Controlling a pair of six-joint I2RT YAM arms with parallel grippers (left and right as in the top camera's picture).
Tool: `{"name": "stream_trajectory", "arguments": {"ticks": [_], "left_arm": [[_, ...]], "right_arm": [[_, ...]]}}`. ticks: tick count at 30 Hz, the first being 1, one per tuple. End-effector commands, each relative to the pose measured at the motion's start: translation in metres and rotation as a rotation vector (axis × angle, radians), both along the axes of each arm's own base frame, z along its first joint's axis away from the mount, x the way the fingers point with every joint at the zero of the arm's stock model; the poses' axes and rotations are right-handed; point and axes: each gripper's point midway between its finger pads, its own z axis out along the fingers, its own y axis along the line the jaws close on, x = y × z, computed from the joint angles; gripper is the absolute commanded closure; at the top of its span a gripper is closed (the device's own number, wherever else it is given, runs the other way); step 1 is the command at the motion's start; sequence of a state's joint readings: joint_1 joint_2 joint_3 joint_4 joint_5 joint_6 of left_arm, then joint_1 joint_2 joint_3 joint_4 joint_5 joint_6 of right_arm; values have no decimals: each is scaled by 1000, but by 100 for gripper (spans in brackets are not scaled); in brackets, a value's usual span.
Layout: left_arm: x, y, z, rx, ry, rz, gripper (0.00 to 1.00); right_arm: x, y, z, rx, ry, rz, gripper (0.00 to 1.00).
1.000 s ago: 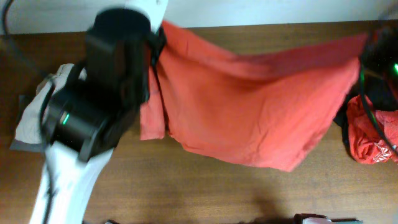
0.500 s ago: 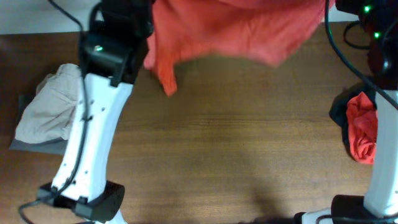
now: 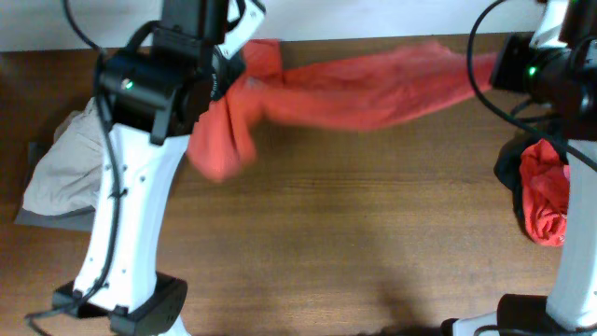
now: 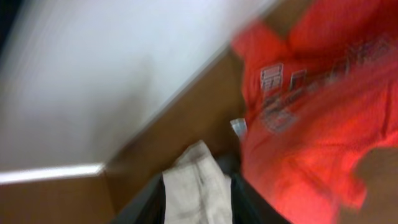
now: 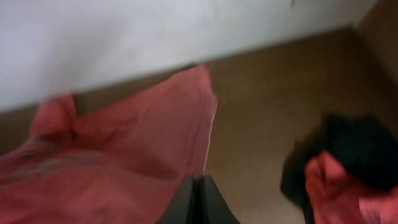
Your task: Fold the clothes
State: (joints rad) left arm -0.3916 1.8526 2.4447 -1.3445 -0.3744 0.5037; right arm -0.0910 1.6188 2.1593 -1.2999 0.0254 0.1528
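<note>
Brown wooden counter point(image 3: 354, 233) below a white wall point(image 3: 373, 19). At the far left, a crumpled beige garment point(image 3: 61, 173) lying on the wood. Left fingers point(image 4: 252, 202) spread apart, pinching nothing, beige cloth showing through the gap. Just right of them, orange-red T-shirt point(image 3: 373, 89) stretched sideways along the far side of the counter, left end bunched and drooping, printed lettering blurred. At its right end, right fingers point(image 5: 186, 202) pressed together, pinching the hem. By the right edge, red shirt point(image 3: 546, 196) heaped against a black garment point(image 3: 508, 168), touching.
</note>
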Motion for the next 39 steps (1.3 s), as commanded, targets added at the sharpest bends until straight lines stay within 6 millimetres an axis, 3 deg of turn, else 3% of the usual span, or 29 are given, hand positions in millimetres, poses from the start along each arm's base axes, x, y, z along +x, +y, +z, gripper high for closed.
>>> {"name": "stream_trajectory", "arguments": {"ticks": [1, 3, 8, 14, 17, 21, 24, 29, 32, 35, 39], "left_arm": [[-5, -5, -35, 13, 134, -13, 66], [-8, -5, -36, 14, 143, -16, 66], [-15, -7, -30, -10, 141, -37, 60], [-25, -16, -32, -57, 176, -81, 47], [-27, -17, -33, -98, 182, -47, 46], [-25, -15, -32, -160, 173, 18, 40], [-23, -8, -29, -190, 156, 70, 21], [-39, 13, 3, -230, 55, 159, 20], [-58, 21, 29, -287, -10, 173, 20], [-87, 32, 58, -406, -89, 228, 20], [-123, 47, 80, -505, -143, 275, 20]], "right_arm": [[-17, 0, -47, 5, 199, 2, 96], [-31, 1, -62, 13, 284, 3, 95], [-58, 5, -75, 30, 404, 8, 88], [-73, 4, -80, 26, 466, 1, 50], [-71, 4, -80, 30, 458, -6, 42], [-63, 3, -82, 42, 436, -26, 39], [-58, 3, -92, 58, 443, -42, 40], [-62, 18, -106, 108, 489, 38, 49], [-67, 31, -95, 149, 453, 103, 49], [-81, 38, -69, 132, 360, 132, 49], [-107, 45, -22, 62, 171, 150, 41]]}}
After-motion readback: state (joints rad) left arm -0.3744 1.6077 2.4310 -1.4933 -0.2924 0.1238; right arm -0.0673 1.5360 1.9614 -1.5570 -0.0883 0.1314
